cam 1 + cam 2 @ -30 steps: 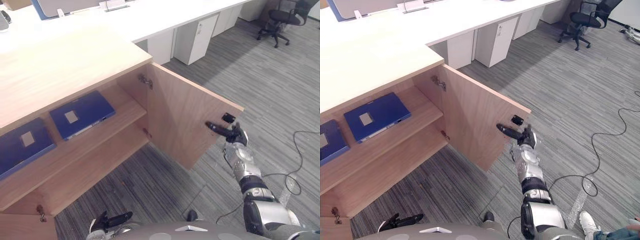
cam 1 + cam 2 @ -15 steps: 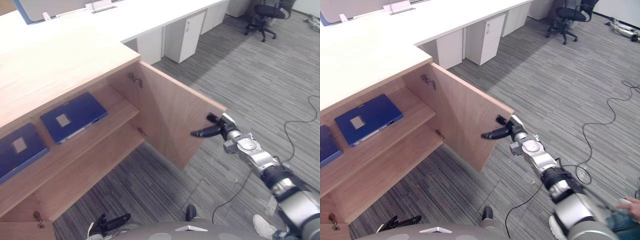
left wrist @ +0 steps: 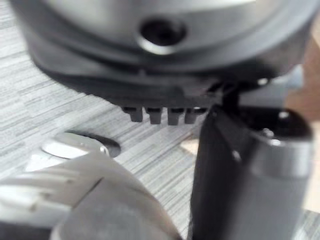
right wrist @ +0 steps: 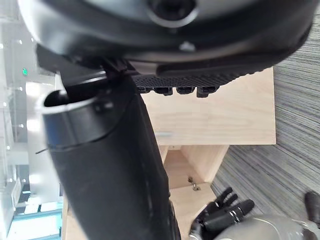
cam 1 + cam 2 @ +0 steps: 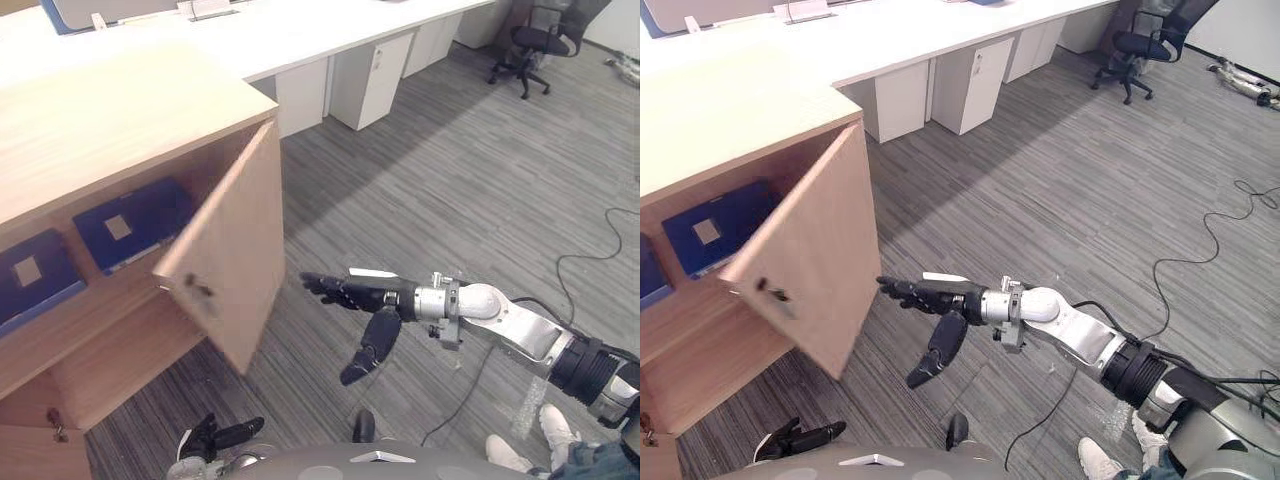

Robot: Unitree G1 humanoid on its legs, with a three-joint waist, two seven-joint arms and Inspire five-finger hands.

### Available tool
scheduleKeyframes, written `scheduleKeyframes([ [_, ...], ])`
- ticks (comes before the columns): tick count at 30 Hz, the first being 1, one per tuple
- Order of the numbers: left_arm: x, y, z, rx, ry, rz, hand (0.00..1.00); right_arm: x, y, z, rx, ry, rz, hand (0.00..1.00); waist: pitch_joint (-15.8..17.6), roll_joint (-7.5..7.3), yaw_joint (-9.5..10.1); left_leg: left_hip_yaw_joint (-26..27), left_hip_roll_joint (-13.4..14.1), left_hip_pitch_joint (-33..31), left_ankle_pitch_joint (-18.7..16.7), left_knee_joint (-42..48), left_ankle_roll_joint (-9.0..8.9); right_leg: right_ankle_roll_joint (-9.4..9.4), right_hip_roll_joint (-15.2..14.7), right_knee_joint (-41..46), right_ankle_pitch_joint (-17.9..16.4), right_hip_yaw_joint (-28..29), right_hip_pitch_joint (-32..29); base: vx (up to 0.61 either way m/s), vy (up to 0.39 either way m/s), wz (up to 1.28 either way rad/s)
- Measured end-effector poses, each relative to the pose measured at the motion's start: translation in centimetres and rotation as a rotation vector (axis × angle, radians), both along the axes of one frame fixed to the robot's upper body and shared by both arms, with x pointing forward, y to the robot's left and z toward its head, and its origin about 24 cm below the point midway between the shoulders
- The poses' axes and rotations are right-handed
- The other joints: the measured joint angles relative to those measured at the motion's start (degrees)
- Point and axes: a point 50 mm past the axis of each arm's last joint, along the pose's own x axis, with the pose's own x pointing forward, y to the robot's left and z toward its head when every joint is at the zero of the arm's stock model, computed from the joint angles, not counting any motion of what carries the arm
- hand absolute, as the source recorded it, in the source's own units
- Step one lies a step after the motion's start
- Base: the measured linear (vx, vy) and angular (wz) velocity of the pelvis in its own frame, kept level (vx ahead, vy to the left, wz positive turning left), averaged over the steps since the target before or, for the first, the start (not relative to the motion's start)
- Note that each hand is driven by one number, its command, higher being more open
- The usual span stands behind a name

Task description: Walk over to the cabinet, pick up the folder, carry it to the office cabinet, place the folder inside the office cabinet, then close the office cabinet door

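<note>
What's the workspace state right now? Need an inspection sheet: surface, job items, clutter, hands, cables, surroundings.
Surface: grey carpet floor; the wooden cabinet top is bare where shown.
Job's things: cabinet door partly swung in, not yet closed; blue folder and second blue folder lie on the upper shelf.
Clutter: thin white strip by the right hand; cannot tell what it is.
Hands: right hand open, apart from the door; left hand low, open, holding nothing.
Cables: black cable loose on the carpet at the right.
Surroundings: white desks, black office chair, a person's shoe.
</note>
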Motion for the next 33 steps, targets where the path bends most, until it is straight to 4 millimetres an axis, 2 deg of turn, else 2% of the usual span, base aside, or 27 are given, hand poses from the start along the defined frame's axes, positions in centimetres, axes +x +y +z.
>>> scheduleKeyframes([
  [4,0.3,-0.1,0.0,0.011,0.000,-0.025,1.00,0.2,0.8,-1.7,0.125,0.053,-0.141,1.00,-0.1,-0.12,0.62,0.1,-0.2,0.2,0.0,0.0,-0.02,0.00,-0.2,0.1,0.0,0.1,0.0,0.01,0.013,-0.01],
  [7,0.4,-0.4,0.0,0.009,-0.001,-0.019,1.00,-0.6,1.5,-4.7,0.212,0.164,-0.289,1.00,-0.1,0.07,1.02,-0.1,-0.7,0.3,0.1,0.0,0.07,0.00,-0.7,0.1,0.0,-0.2,0.2,0.02,0.035,0.07],
  [9,0.3,-0.9,-0.2,0.001,0.003,-0.011,1.00,-2.1,2.1,-8.4,0.200,0.267,-0.416,1.00,0.0,0.62,1.05,-0.7,-1.1,1.2,0.1,-0.1,0.13,-0.04,-1.1,0.2,-0.1,-0.6,1.3,0.01,0.048,0.14],
  [10,0.2,-1.1,-0.2,-0.005,0.007,-0.011,1.00,-2.6,2.1,-9.5,0.179,0.288,-0.455,1.00,-0.1,0.80,1.03,-0.9,-1.2,1.2,0.2,-0.1,0.15,0.08,-1.4,0.4,-0.3,-0.7,1.3,-0.01,0.061,0.16],
  [12,-0.1,-1.4,-0.4,-0.010,0.020,-0.006,1.00,-4.1,1.7,-14.7,0.083,0.448,-0.695,1.00,0.1,1.47,0.80,-1.8,-2.2,1.8,0.4,-0.1,0.58,0.42,-2.6,2.1,-1.2,-1.4,1.6,-0.03,0.055,0.20],
  [13,-0.1,-1.4,-0.4,-0.009,0.020,-0.004,1.00,-4.7,1.3,-16.2,0.055,0.506,-0.796,1.00,0.2,1.69,0.87,-2.0,-2.5,2.1,0.5,-0.1,0.71,0.92,-3.1,2.9,-1.7,-1.6,1.8,-0.05,0.048,0.37],
  [15,0.0,-1.8,-0.5,0.003,0.025,-0.008,1.00,-8.4,-1.3,-20.6,-0.056,0.745,-1.219,1.00,0.4,2.69,0.90,-5.3,-4.5,2.7,0.9,-0.1,1.39,2.01,-6.1,7.9,-4.8,-3.7,2.2,-0.05,0.053,0.70],
  [16,0.0,-1.9,-0.5,0.010,0.027,-0.016,1.00,-9.7,-2.1,-21.4,-0.089,0.800,-1.312,1.00,0.5,2.78,0.84,-6.7,-5.2,2.7,1.1,-0.2,1.68,2.48,-7.1,10.0,-5.9,-3.8,2.1,-0.04,0.065,1.10],
  [17,0.3,-1.9,-0.4,0.024,0.028,-0.037,1.00,-12.2,-3.4,-22.5,-0.125,0.889,-1.485,1.00,0.8,3.05,0.57,-10.0,-6.6,2.6,1.5,-0.2,2.32,2.36,-8.6,14.3,-7.5,-1.4,1.6,-0.03,0.096,1.13],
  [18,0.3,-1.9,-0.4,0.039,0.031,-0.048,1.00,-12.0,-4.6,-22.3,-0.094,0.874,-1.606,1.00,1.1,3.18,0.31,-12.4,-7.7,1.9,1.9,0.1,2.68,1.67,-9.3,18.0,-8.3,2.6,0.1,-0.04,0.113,1.46],
  [19,0.4,-1.7,-0.4,0.056,0.037,-0.061,1.00,-12.7,-5.3,-22.5,-0.043,0.922,-1.743,1.00,1.0,2.98,-0.77,-15.7,-8.6,0.6,2.4,0.4,2.51,1.50,-9.8,21.7,-9.7,8.1,-1.3,-0.03,0.021,1.79],
  [20,0.5,-1.2,-0.3,0.084,0.044,-0.070,1.00,-13.5,-5.9,-22.7,-0.006,0.965,-1.874,1.00,0.7,1.59,-1.77,-20.4,-10.2,-1.0,3.0,0.3,2.59,2.07,-10.0,23.9,-12.9,15.4,-1.7,-0.01,-0.079,1.90],
  [21,0.6,-0.9,-0.2,0.099,0.043,-0.077,1.00,-14.1,-5.9,-22.9,-0.008,0.994,-1.917,1.00,0.7,0.78,-1.93,-22.8,-11.2,-1.6,3.4,0.2,2.55,3.08,-10.4,23.9,-13.5,17.2,-1.0,0.02,-0.293,2.33],
  [22,0.5,-0.4,-0.1,0.121,0.051,-0.068,1.00,-15.8,-5.8,-23.3,-0.027,1.067,-2.021,1.00,0.6,-0.86,-1.24,-28.3,-12.7,-3.6,4.5,-0.1,1.60,7.41,-12.4,21.1,-16.4,14.8,1.9,0.02,-0.233,1.58],
  [23,0.5,-0.4,-0.1,0.120,0.051,-0.061,1.00,-16.0,-5.8,-23.4,-0.031,1.072,-2.030,1.00,0.5,-0.96,-1.13,-29.0,-12.7,-4.0,4.7,-0.1,1.36,7.47,-12.6,20.6,-16.8,13.8,2.4,0.00,-0.311,1.64],
  [24,0.6,-0.4,-0.1,0.114,0.043,-0.027,1.00,-16.4,-5.8,-23.4,-0.045,1.087,-2.052,1.00,0.3,-1.49,-0.79,-31.7,-12.6,-5.5,5.4,0.0,0.33,8.15,-12.9,17.8,-18.8,9.2,4.1,-0.07,-0.274,1.20],
  [25,0.5,-0.7,-0.2,0.106,0.046,0.005,1.00,-16.7,-6.1,-23.4,-0.061,1.088,-2.067,1.00,0.6,-0.41,-0.69,-34.8,-11.8,-7.4,6.4,0.0,-1.36,8.46,-11.9,15.8,-20.0,4.9,5.1,-0.09,-0.310,1.27],
  [29,-1.0,-1.1,-0.5,0.064,0.060,0.147,1.00,-17.3,-6.8,-23.5,-0.114,1.087,-2.065,1.00,0.6,0.87,-0.43,-38.2,-9.0,-7.8,8.0,-2.2,-3.34,7.27,-9.5,15.5,-20.7,0.4,6.5,-0.04,-0.142,0.59],
  [33,-1.4,-0.9,-0.5,0.055,0.056,0.201,1.00,-16.5,-6.3,-23.4,-0.182,1.026,-1.958,1.00,0.5,0.65,-0.17,-39.2,-7.6,-8.0,8.6,-3.1,-4.13,6.82,-8.0,13.6,-20.0,-1.4,7.7,0.02,-0.032,0.14],
])
